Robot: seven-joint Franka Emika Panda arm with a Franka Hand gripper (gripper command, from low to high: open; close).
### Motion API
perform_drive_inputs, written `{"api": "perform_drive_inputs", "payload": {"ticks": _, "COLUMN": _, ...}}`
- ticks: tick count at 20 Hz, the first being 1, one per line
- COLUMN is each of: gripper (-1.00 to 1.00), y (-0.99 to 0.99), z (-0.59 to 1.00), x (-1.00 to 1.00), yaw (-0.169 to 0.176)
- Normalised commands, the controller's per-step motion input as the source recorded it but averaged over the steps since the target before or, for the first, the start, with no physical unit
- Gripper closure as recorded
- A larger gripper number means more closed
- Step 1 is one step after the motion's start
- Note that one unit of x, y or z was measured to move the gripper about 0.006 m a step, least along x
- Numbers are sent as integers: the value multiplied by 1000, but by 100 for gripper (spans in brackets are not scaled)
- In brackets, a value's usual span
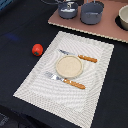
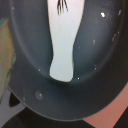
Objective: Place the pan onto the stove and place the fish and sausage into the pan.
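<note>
Tomato sits alone on the dark table, left of the placemat in the exterior view. Further right, the pan already rests on the stove beside the larger pot. My wrist view shows the fish lying inside the pan. Whether the gripper is open, I cannot tell.

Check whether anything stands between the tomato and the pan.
Nothing visible does. The tomato lies on the black table; the pan sits on the stove, with only open tabletop between them.
</note>
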Motion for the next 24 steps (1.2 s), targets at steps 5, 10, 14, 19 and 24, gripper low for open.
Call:
{"api": "perform_drive_inputs", "payload": {"ticks": 5, "gripper": -100, "y": -814, "z": 624, "x": 91, "yaw": -43}}
{"api": "perform_drive_inputs", "payload": {"ticks": 10, "gripper": -100, "y": -972, "z": 323, "x": 107, "yaw": 0}}
{"api": "perform_drive_inputs", "payload": {"ticks": 14, "gripper": -100, "y": -983, "z": 170, "x": 64, "yaw": 0}}
{"api": "perform_drive_inputs", "payload": {"ticks": 19, "gripper": -100, "y": -939, "z": 50, "x": 57, "yaw": -5}}
{"api": "perform_drive_inputs", "payload": {"ticks": 24, "gripper": -100, "y": -704, "z": -62, "x": 3, "yaw": -83}}
